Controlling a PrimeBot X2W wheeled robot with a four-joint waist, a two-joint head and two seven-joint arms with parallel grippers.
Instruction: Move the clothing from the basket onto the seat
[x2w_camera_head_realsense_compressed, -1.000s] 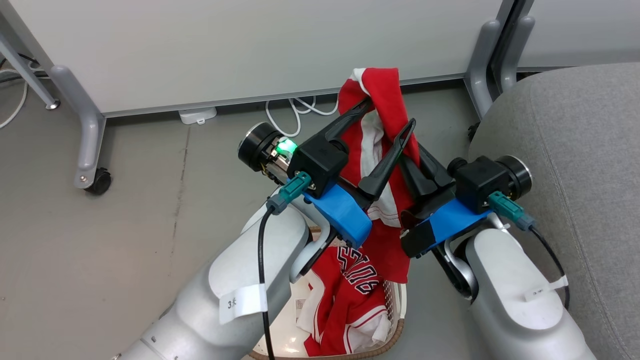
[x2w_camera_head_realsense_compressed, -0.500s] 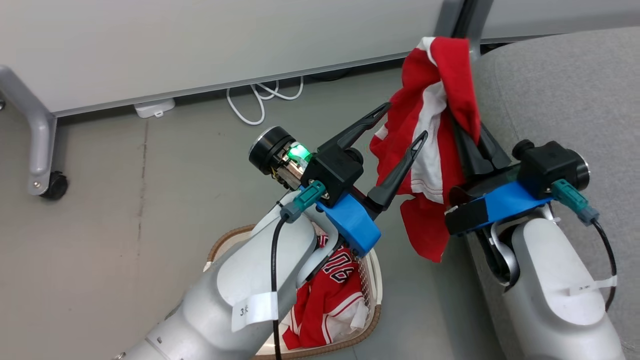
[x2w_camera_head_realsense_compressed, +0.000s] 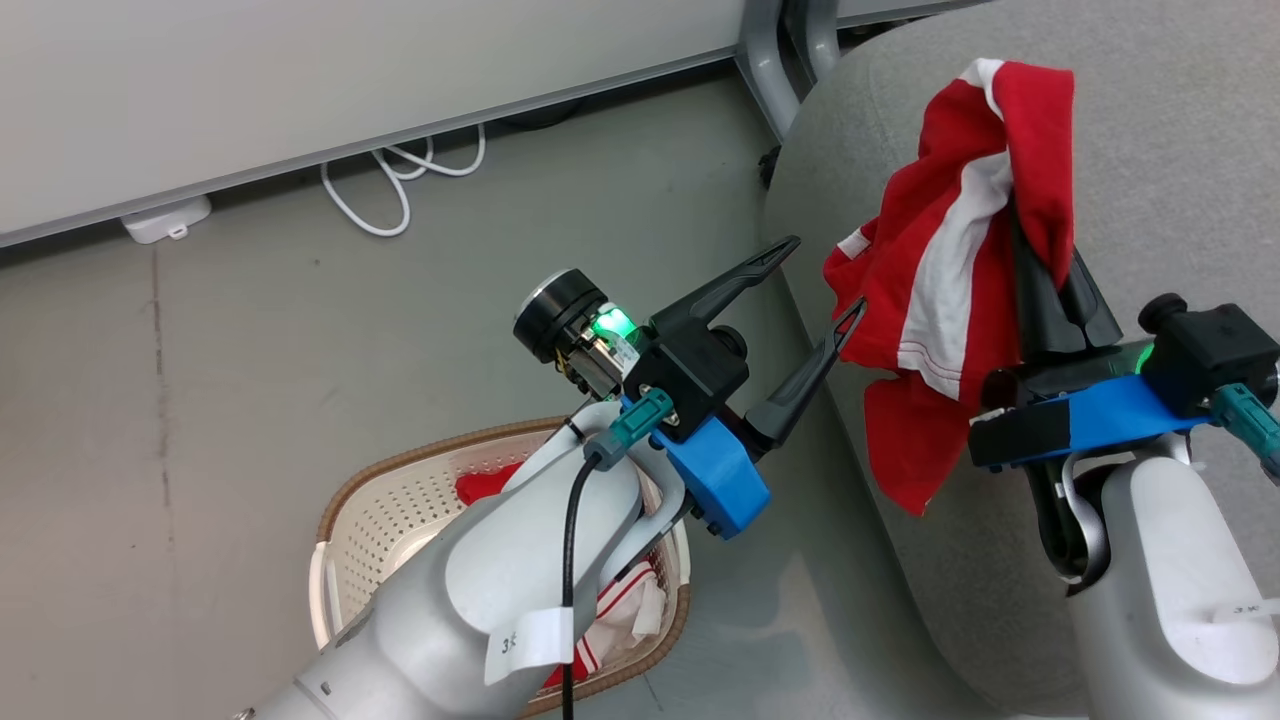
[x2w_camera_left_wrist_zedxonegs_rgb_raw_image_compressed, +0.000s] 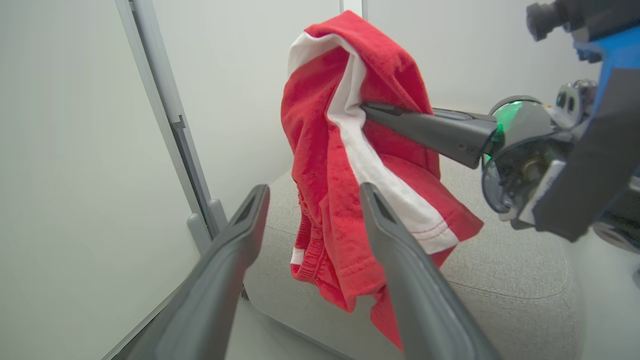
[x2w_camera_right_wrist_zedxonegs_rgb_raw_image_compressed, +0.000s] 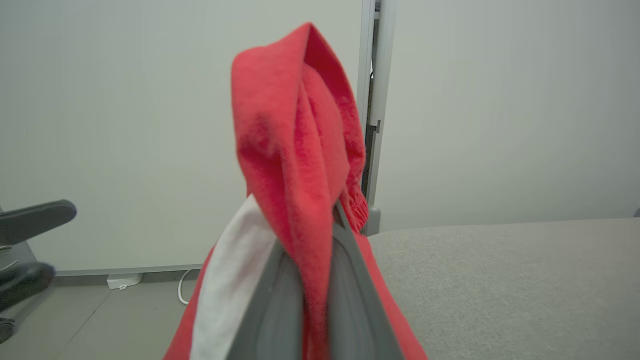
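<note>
Over the near edge of the seat (x2w_camera_head_realsense_compressed: 1150, 150), the red garment (x2w_camera_head_realsense_compressed: 940, 300) hangs long-axis downward from the right gripper (x2w_camera_head_realsense_compressed: 1030, 250), clamped on its fold; the left gripper (x2w_camera_head_realsense_compressed: 828, 272), fingers apart and empty, stands just beside it, while another garment (x2w_camera_head_realsense_compressed: 625, 610) lies in the basket (x2w_camera_head_realsense_compressed: 360, 500)

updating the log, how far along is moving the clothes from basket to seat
Done: one red garment is out of the basket. In hand: the right gripper is shut on it, holding it up by the seat, not yet laid down; the left gripper is open and empty. Left: set it on the seat, then fetch the second garment in the basket.
</note>
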